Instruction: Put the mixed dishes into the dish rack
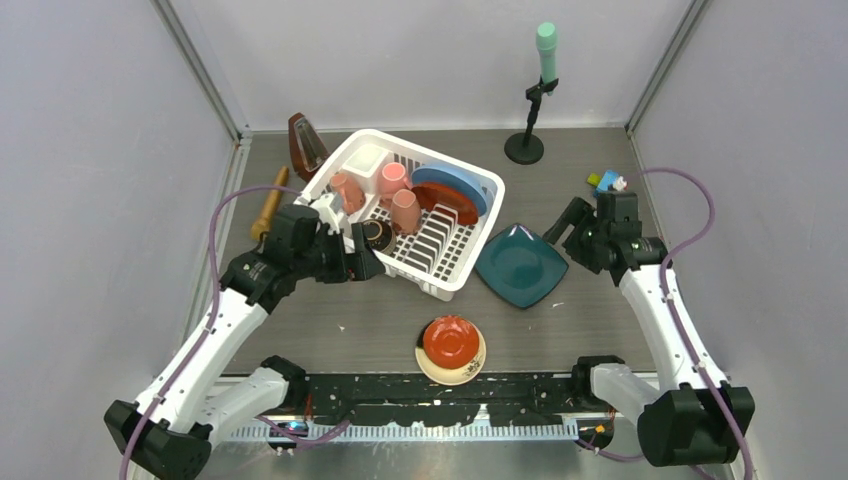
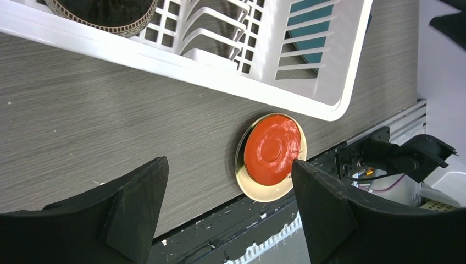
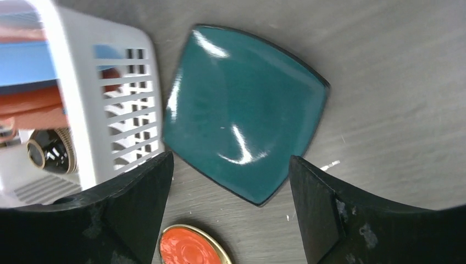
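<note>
The white dish rack (image 1: 455,265) holds three pink mugs (image 1: 392,180), a light blue plate (image 1: 455,183) and the brown bowl (image 1: 378,236) at its near left corner. The dark teal plate (image 1: 520,265) lies flat on the table right of the rack. The red saucer (image 1: 450,340) sits on the cream saucer (image 1: 447,372) near the front edge. My left gripper (image 1: 362,262) is open and empty beside the rack's near left side. My right gripper (image 1: 560,228) is open and empty just right of the teal plate (image 3: 244,110). The red saucer also shows in the left wrist view (image 2: 272,148).
A brown metronome (image 1: 305,145) and a wooden roller (image 1: 268,203) lie left of the rack. A black stand with a green top (image 1: 535,100) is at the back. Coloured blocks (image 1: 607,181) sit behind the right arm. Walls close in both sides.
</note>
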Available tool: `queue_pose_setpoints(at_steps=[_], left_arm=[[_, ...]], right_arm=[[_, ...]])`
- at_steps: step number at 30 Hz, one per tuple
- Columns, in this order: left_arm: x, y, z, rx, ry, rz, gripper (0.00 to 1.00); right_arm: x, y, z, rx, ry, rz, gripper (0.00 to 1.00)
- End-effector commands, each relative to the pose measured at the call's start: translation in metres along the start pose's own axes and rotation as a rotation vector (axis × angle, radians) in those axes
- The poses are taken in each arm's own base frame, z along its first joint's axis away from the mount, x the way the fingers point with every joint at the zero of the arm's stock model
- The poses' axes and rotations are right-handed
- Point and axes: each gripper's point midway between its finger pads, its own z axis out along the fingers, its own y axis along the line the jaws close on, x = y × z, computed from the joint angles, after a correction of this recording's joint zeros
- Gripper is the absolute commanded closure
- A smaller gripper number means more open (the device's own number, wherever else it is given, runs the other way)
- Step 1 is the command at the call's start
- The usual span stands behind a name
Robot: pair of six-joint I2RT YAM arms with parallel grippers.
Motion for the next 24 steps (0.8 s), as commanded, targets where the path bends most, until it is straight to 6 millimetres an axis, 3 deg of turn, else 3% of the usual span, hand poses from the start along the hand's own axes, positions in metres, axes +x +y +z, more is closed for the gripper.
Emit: queue_pose_setpoints(at_steps=[1,7,16,24], left_arm=[[-0.016,-0.005,-0.007,-0.001,-0.052,0.021,0.14],[-0.008,0.0,-0.009,-0.004,-0.042,0.053,0.13],[0.005,-0.003,-0.008,0.05,-0.016,0.095,0.12],[0.006,-0.002,-0.008,0.053,-0.009,0.113,0.11]], right_arm=[[0.0,-0.014,0.004,-0.022,-0.043,0.249,0.18],[0.004,-0.043,0.02,-0.015,-0.074,0.325,0.2],[0.018,-0.08,0.061,-0.034,-0.038,0.438,0.18],[0.016,-0.084,0.086,-0.104,-0.034,0.48,0.2]])
